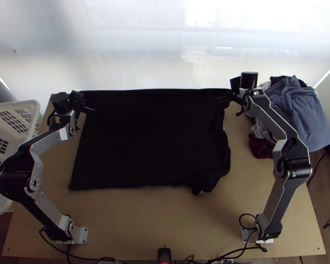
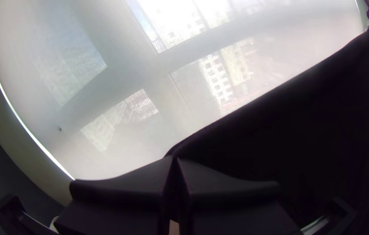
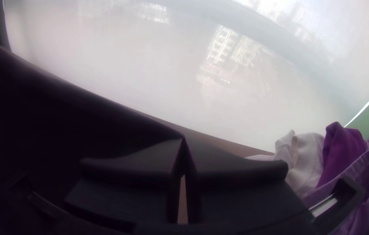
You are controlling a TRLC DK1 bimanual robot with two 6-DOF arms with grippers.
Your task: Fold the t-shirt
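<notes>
The left end effector (image 1: 93, 109) and right end effector (image 1: 220, 97) are each clenched on an upper corner area of the black cloth t-shirt (image 1: 147, 141). The top view shows it spread between and below them on the light wooden counter (image 1: 143, 224), bunched at its lower right; the wrist views show its edge running up to the closed tips. Beside the right end effector lies a pile of blue, white and dark red clothes (image 1: 297, 110); outward of the left end effector stands a white slatted plastic basket (image 1: 16, 104). Buildings (image 2: 219, 78) show through the pale screen (image 2: 119, 161) in the left wrist view.
</notes>
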